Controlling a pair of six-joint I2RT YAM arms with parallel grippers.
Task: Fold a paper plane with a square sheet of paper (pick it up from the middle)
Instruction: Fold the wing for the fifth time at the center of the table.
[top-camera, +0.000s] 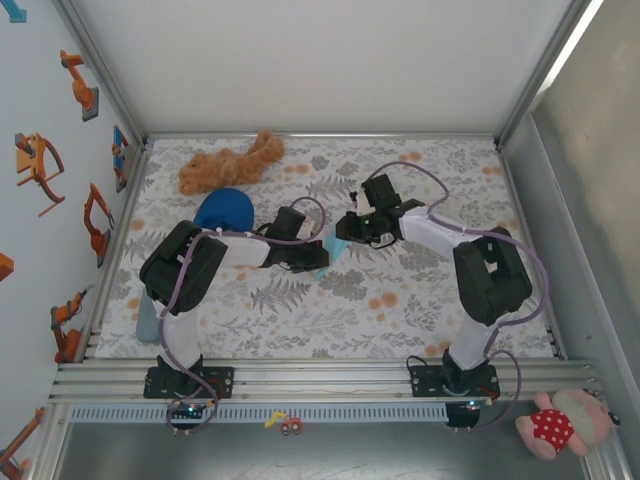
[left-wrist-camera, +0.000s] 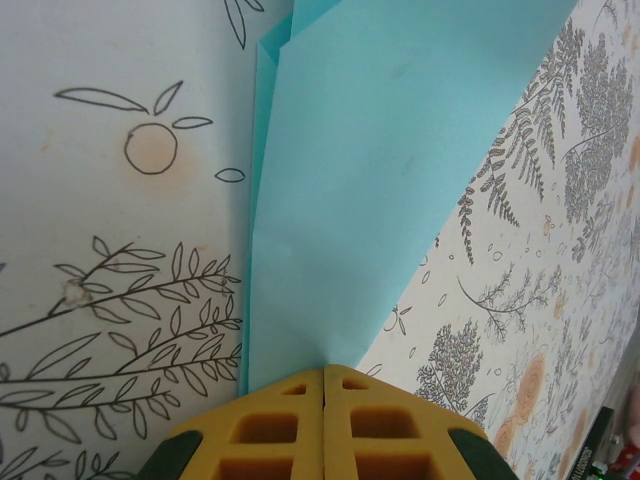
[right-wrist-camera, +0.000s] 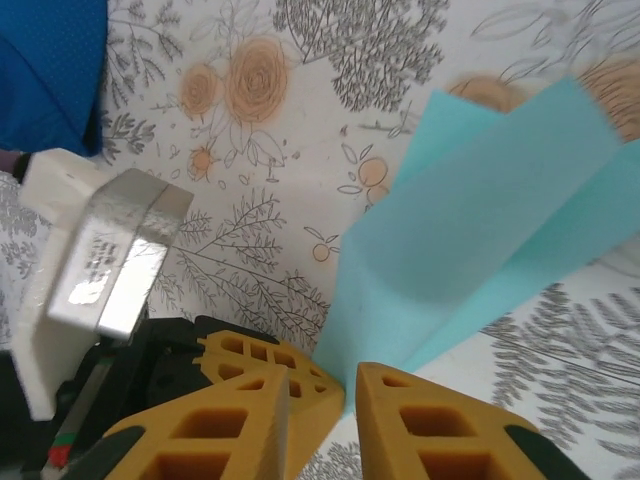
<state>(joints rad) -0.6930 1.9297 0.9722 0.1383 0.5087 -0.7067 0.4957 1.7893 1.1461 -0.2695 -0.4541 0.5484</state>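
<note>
The light cyan-blue paper (left-wrist-camera: 370, 170) is folded lengthwise into a pointed paper plane shape and lies over the flowered tablecloth mid-table (top-camera: 336, 250). My left gripper (left-wrist-camera: 325, 385) is shut on its narrow end, yellow pads pressed together; it sits just left of the paper (top-camera: 316, 258). My right gripper (right-wrist-camera: 322, 395) hovers at the same narrow end from the other side (top-camera: 347, 234), its fingers apart with a gap. The paper (right-wrist-camera: 480, 230) fans away beside its right finger. The left gripper's fingertips (right-wrist-camera: 305, 372) show behind that gap.
A dark blue dome (top-camera: 222, 210) lies behind the left arm, seen too in the right wrist view (right-wrist-camera: 50, 70). A brown plush toy (top-camera: 230, 163) lies at the back. A pink plush (top-camera: 555, 425) rests off the table, front right. Metal frame rails edge the table.
</note>
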